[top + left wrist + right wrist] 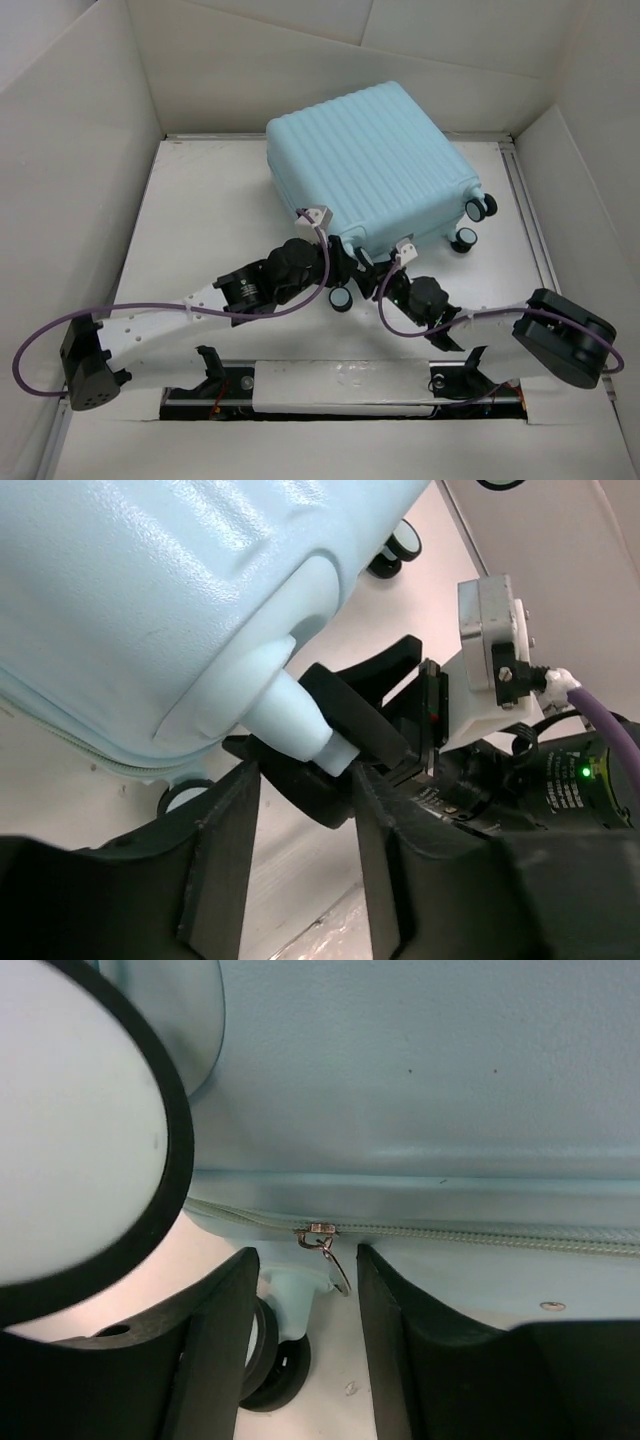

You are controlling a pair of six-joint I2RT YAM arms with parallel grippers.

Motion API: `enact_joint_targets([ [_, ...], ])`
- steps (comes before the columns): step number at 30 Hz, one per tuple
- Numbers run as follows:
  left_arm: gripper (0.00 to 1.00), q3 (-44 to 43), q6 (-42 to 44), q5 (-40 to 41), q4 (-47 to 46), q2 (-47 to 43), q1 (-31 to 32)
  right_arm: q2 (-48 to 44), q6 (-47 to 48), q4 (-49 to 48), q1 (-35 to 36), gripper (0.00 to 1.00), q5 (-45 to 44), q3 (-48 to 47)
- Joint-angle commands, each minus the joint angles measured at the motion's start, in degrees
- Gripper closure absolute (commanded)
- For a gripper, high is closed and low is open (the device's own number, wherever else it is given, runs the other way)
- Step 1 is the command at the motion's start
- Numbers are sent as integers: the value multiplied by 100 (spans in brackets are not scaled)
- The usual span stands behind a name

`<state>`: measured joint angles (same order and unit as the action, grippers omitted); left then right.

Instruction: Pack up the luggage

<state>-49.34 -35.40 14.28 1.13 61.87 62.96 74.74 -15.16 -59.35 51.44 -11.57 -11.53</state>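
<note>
Top external: showing the luggage (pixel 365 165) lying closed at the far middle of the table (pixel 200 220), long axis running far-left to near-right, wheels nearest the arms.
Left wrist: framing the left gripper (pixel 305 780), jaws apart, just before a caster post (pixel 290 715).
Right wrist: framing the right gripper (pixel 305 1260), jaws apart, lining up on the zipper pull (pixel 330 1257) just ahead.

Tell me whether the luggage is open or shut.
Shut. The luggage lies flat with both shells together, and the right wrist view shows its zipper closed beside the slider.
</note>
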Motion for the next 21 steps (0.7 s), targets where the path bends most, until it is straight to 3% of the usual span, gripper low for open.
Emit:
enact_joint_targets([
  [1,64,-251,15,-180,-341,89,6,303,206,-971,-38,54,-38,-113],
  [3,70,-190,15,-180,-411,150,-46,357,285,-1235,-38,69,-38,-113],
  [4,74,-190,15,-241,-411,229,-108,427,285,-1498,-38,83,-38,-52],
  [8,82,-190,86,-242,-534,282,-179,427,215,-1894,23,100,-284,116],
  [14,91,-260,138,-294,-886,588,-179,234,-118,-1949,857,100,-967,256],
  [21,93,-1163,138,-505,-851,1133,-179,1093,-66,-1501,2501,100,-2267,-725],
])
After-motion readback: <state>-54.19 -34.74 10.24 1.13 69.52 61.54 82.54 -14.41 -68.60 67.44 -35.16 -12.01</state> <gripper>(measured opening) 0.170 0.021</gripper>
